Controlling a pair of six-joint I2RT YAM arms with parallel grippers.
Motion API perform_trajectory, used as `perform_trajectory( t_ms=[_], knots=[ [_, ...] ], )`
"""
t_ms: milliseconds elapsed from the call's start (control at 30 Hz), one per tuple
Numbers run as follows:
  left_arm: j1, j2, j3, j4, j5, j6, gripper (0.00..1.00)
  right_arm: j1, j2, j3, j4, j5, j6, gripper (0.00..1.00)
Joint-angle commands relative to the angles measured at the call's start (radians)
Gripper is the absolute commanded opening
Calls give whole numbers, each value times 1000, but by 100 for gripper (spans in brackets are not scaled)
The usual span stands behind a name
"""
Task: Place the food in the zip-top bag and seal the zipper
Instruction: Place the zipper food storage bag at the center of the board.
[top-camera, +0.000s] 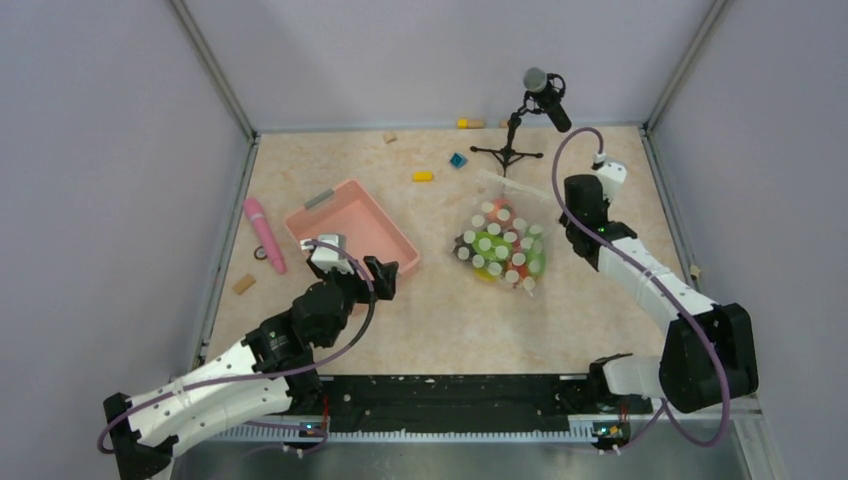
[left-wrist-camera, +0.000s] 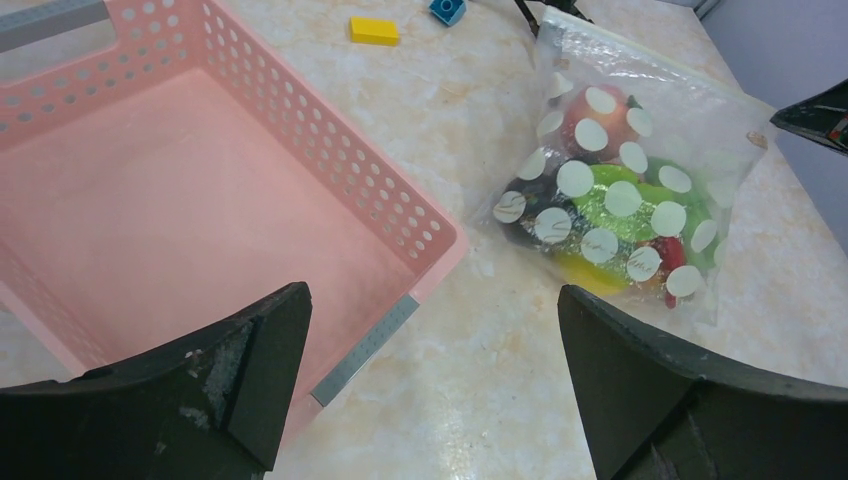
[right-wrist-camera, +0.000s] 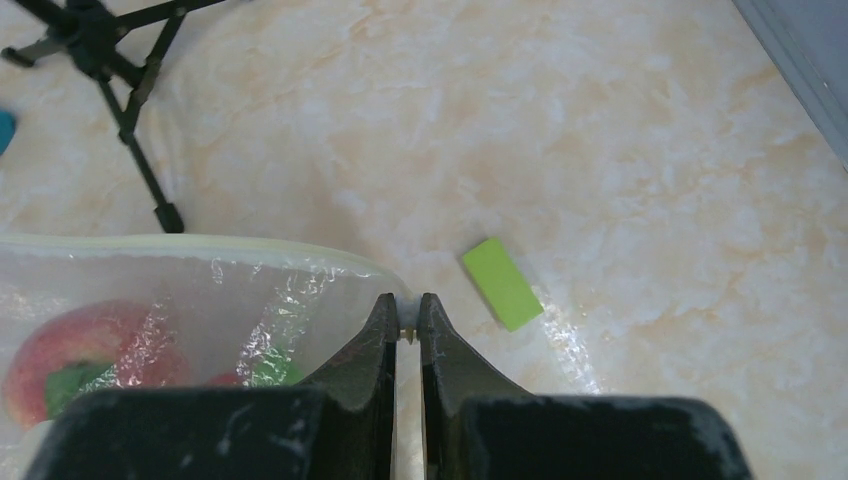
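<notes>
Now | right gripper clenched on zipper end | left gripper spread wide above pink basket | food inside zip-top bag

You are looking down into a work cell closed in on three sides by plain, pale lilac-grey panels: a left wall, a back wall and a right wall. Slim metal posts rise at the two back corners. The worktop is glossy, marbled in beige and cream. A black rail runs along its near edge, with a grey metal strip just outside it. The light is soft and even, with pale glare on the worktop's surface.
</notes>
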Motion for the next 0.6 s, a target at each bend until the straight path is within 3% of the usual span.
perform_trajectory(
  t_ms=[0, 100, 167, 200, 333, 400, 567],
  knots=[
    [3, 5, 40, 19, -36, -6, 99, -86, -2, 49, -58, 11, 127, 0],
    [3, 8, 44, 17, -53, -8, 99, -107, -16, 39, -69, -11, 123, 1],
    [4, 10, 46, 11, -71, -16, 98, -107, -37, 33, -68, -40, 116, 12],
    [3, 11, 49, 5, -77, -20, 98, -107, -53, 30, -66, -63, 110, 22],
    [3, 16, 56, -11, -97, -38, 98, -106, -140, 18, -82, -97, 95, 93],
    [3, 19, 58, -17, -107, -46, 98, -107, -197, 8, -105, -79, 98, 99],
    [4, 28, 76, -52, -139, -76, 99, -107, -370, -37, -168, -15, 137, 99]
  ],
)
